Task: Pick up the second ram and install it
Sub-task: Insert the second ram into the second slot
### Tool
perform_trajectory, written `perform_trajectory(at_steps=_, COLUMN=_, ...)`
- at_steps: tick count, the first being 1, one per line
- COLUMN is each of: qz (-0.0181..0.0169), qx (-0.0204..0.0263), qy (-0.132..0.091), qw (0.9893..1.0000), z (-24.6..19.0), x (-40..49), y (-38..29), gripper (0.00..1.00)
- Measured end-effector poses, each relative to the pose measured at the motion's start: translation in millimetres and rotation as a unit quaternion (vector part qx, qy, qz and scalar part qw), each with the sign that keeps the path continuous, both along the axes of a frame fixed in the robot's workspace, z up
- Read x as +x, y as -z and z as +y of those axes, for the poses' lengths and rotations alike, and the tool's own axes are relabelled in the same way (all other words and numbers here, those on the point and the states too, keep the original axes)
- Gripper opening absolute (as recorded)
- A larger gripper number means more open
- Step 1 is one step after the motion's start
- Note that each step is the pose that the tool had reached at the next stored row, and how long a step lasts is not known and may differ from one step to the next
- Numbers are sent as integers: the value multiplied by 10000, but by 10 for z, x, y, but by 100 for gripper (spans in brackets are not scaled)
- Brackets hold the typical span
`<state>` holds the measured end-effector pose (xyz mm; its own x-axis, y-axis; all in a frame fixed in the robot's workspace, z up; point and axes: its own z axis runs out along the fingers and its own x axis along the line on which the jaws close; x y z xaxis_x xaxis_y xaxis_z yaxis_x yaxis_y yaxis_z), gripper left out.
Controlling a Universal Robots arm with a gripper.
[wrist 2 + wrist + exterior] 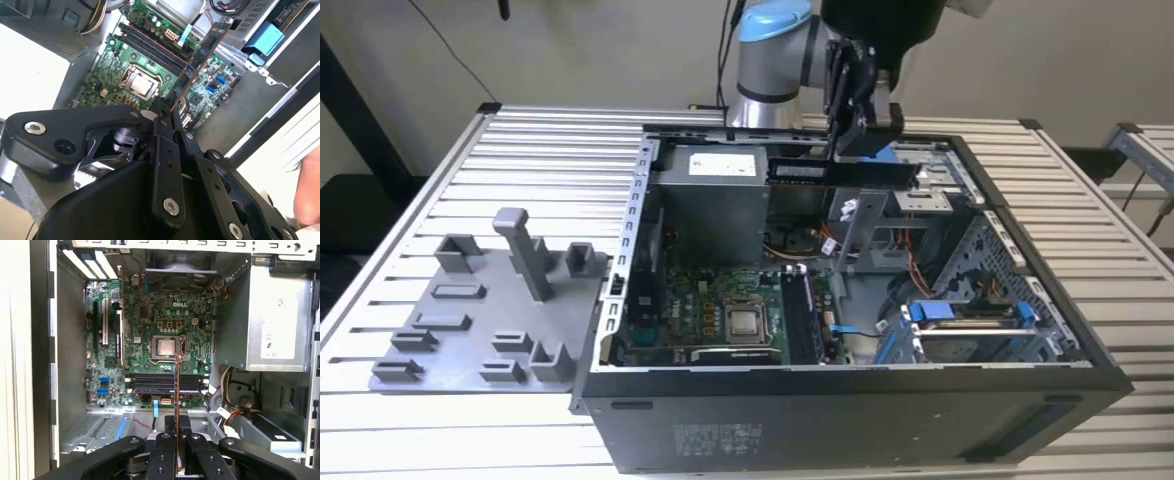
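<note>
Nearest: gripper (176, 426) clamped shut on the memory stick (176, 390), pinching its flat faces. The stick shows edge-on in the first wrist view. It hangs high over the open computer case (854, 420), well apart from the board. Beyond it: memory slots (165, 382) on the motherboard (150, 315). The stick looks set across the slots, not along them. Judgement: clean seating needs the edge parallel, level, centred on a free slot, and a firm grip.

A robotics lab or test workshop: an open PC case (854, 420) lies on a slatted aluminium surface (534, 150) beside a grey fixture tray (460, 340), with a robot arm (774, 55) mounted behind.
</note>
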<state>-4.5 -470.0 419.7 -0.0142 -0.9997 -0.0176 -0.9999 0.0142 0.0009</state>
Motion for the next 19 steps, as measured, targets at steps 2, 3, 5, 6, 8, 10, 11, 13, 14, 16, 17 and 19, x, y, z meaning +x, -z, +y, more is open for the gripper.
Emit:
perform_trajectory(at_steps=2, qz=0, qx=0, qy=70, qw=10000, z=0, x=0, y=0, gripper=14)
perform_trajectory(at_steps=3, qz=0, qx=0, qy=105, qw=9999, z=0, x=0, y=0, gripper=14)
perform_trajectory(at_steps=5, qz=0, qx=0, qy=174, qw=9998, z=0, x=0, y=0, gripper=14)
perform_trajectory(at_steps=6, qz=0, qx=0, qy=210, qw=9998, z=0, x=0, y=0, gripper=14)
perform_trajectory(at_steps=8, qz=0, qx=0, qy=277, qw=9996, z=0, x=0, y=0, gripper=14)
perform_trajectory(at_steps=10, qz=0, qx=0, qy=343, qw=9994, z=0, x=0, y=0, gripper=14)
perform_trajectory(at_steps=11, qz=0, qx=-1, qy=376, qw=9993, z=0, x=0, y=0, gripper=14)
perform_trajectory(at_steps=13, qz=0, qx=-1, qy=436, qw=9991, z=0, x=0, y=0, gripper=14)
perform_trajectory(at_steps=14, qz=0, qx=-1, qy=462, qw=9989, z=0, x=0, y=1, gripper=14)
perform_trajectory(at_steps=16, qz=0, qx=0, qy=516, qw=9987, z=0, x=0, y=1, gripper=14)
perform_trajectory(at_steps=17, qz=0, qx=0, qy=542, qw=9985, z=0, x=0, y=1, gripper=14)
perform_trajectory(at_steps=19, qz=0, qx=0, qy=591, qw=9982, z=0, x=0, y=2, gripper=14)
